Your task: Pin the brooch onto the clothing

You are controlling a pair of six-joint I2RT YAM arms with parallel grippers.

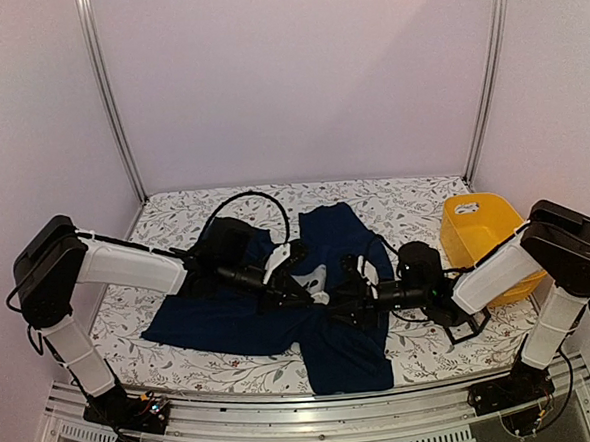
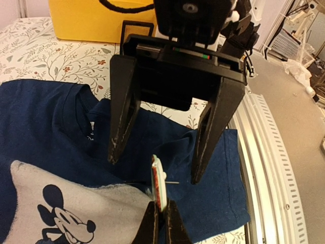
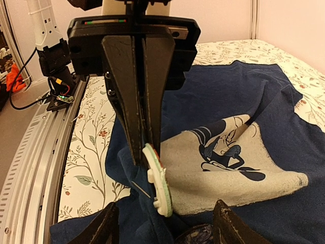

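Brooch clamped edge-on in the left gripper, just above the clothing; right gripper spread wide alongside

— What covers the arms behind each claw?
— Smooth white shells, with black joints and a black wrist block right behind the claw.
— And the claws?
— The right claw has two long, tapering matt-black fingers on a boxy black body, with a thin red-and-green strip just above them. The left claw looks alike. A black cable loops behind it.
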